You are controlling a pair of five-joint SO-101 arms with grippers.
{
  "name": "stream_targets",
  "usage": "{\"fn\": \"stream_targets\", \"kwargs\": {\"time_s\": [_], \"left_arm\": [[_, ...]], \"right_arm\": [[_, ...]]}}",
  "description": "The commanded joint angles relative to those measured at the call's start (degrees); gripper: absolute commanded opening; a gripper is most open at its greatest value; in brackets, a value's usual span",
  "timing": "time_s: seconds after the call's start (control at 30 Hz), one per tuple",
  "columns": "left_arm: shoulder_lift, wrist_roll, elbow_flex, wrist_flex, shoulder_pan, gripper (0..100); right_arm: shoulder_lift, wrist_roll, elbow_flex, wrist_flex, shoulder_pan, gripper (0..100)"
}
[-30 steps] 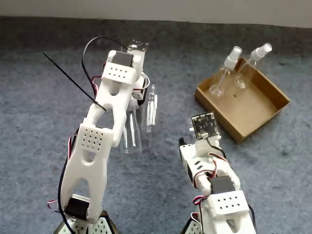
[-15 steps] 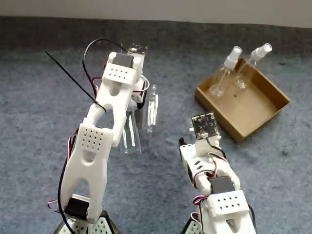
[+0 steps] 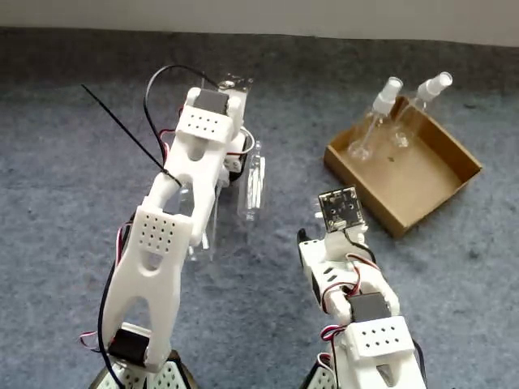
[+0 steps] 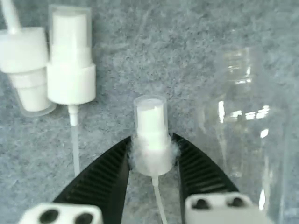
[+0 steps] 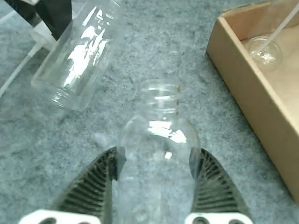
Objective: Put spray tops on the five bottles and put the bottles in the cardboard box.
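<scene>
My left gripper (image 4: 152, 141) is shut on a white spray top (image 4: 150, 119) down on the grey carpet. Two more spray tops (image 4: 70, 65) (image 4: 25, 60) lie beside it, and a clear bottle (image 4: 243, 116) lies on its other side. My right gripper (image 5: 156, 156) is shut on an uncapped clear bottle (image 5: 159, 133) whose open neck points away from the wrist. Another open bottle (image 5: 79, 56) lies just beyond it. The cardboard box (image 3: 405, 174) at the right holds two bottles with spray tops (image 3: 377, 113) (image 3: 422, 97).
The left arm (image 3: 203, 138) stretches over a lying bottle (image 3: 203, 223), with another bottle (image 3: 251, 178) beside it. The right arm (image 3: 349, 275) sits at the near right, close to the box wall (image 5: 238, 65). Grey carpet covers the table.
The left arm has swung slightly to the right, now covering more of the bottle beneath it. The right arm and the box have not moved.
</scene>
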Motion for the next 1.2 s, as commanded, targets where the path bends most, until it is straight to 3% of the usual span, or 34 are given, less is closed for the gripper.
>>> {"fn": "stream_targets", "kwargs": {"time_s": [0.0, 0.37, 0.9, 1.17], "left_arm": [[-0.66, 0.26, -0.48, 0.26, 3.74, 2], [-1.27, 0.18, -1.27, 0.26, 4.62, 2], [-1.27, 0.26, -29.58, 1.14, 4.09, 2], [-9.98, 0.35, -29.58, 1.32, 4.09, 2]], "right_arm": [[-0.57, -0.09, -0.22, -0.92, 0.48, 8.4], [-0.57, -0.09, -0.22, -0.92, 0.48, 8.4], [-0.57, -0.35, -0.22, -1.01, 0.48, 8.4], [-0.57, -0.44, -0.40, -1.01, -0.31, 8.5]]}}
